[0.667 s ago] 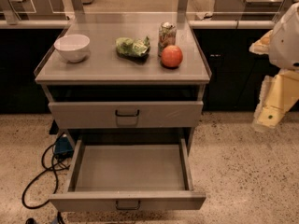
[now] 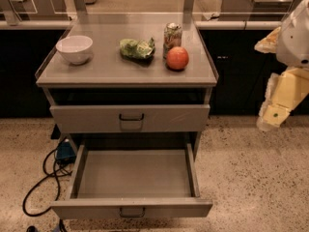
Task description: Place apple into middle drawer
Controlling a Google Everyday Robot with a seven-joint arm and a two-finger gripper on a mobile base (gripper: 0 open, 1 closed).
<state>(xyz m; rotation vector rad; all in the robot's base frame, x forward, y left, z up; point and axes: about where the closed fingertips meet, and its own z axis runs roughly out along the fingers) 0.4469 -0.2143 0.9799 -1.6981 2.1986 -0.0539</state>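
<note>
The apple (image 2: 177, 58), round and red-orange, sits on the cabinet top (image 2: 104, 69) at the right, just in front of a small metal can (image 2: 172, 34). The middle drawer (image 2: 135, 174) is pulled out wide open below, its grey tray bare, with the dark loop handle (image 2: 132, 210) on its front panel. My gripper (image 2: 273, 114) hangs at the right edge of the view, well right of the cabinet and higher than its top, away from the apple and holding nothing that I can see.
A white bowl (image 2: 74, 48) stands at the top's left and a green leafy packet (image 2: 137, 48) in its middle. The drawer above (image 2: 130, 118) is closed. A black cable and blue plug (image 2: 58, 161) lie on the floor left of the open drawer. Counters stand behind.
</note>
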